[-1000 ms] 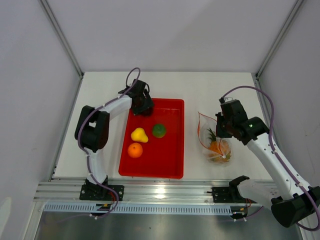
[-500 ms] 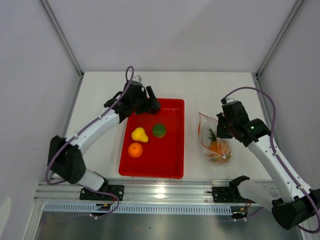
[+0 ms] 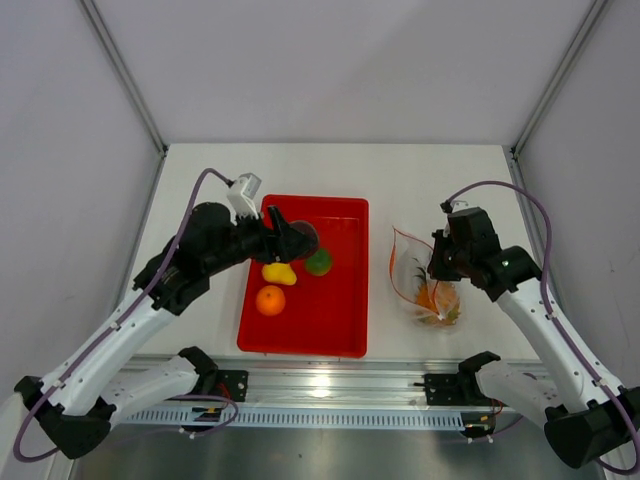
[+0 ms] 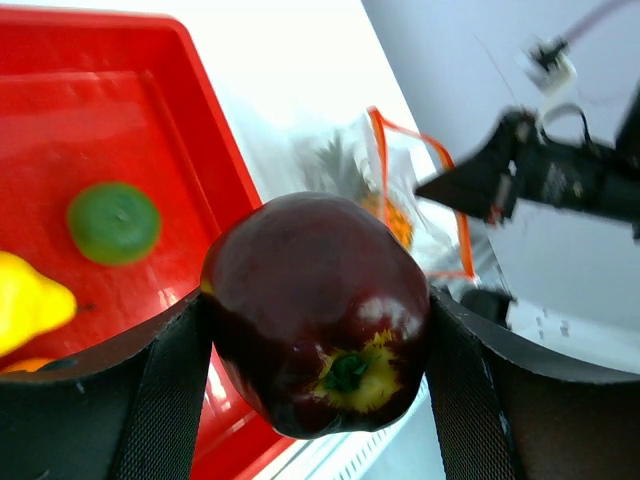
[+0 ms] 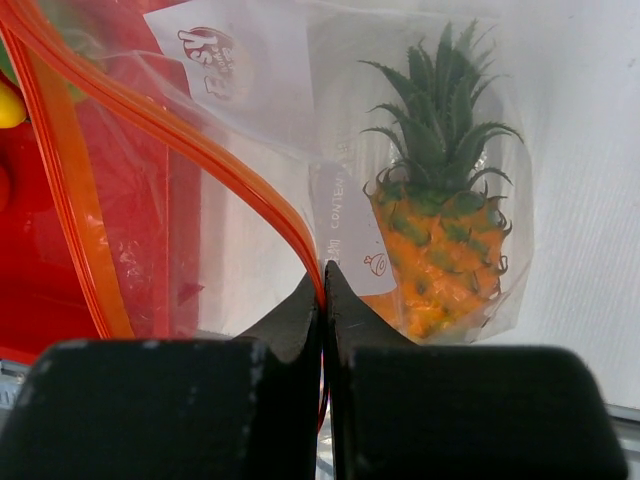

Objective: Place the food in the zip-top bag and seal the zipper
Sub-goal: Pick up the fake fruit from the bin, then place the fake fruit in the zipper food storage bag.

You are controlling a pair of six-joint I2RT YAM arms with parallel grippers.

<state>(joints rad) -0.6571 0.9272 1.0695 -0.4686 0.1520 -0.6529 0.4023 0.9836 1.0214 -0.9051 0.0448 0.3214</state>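
Left pincer [image 3: 297,238]: I'm gripping the dark red apple [image 4: 315,300] above the red tray [image 3: 305,335].
Right pincer [image 5: 323,300]: I'm pinching the zip-top bag [image 5: 300,90] by its zipper [image 5: 200,140], right of the tray.

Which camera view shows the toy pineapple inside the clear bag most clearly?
The right wrist view: the pineapple is close and sharp through the zip-top bag, crown and body both visible. The left wrist view shows it blurred beyond a dark red fruit; the top view shows it small.

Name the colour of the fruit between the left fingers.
The fruit is dark red; best seen in left wrist view.
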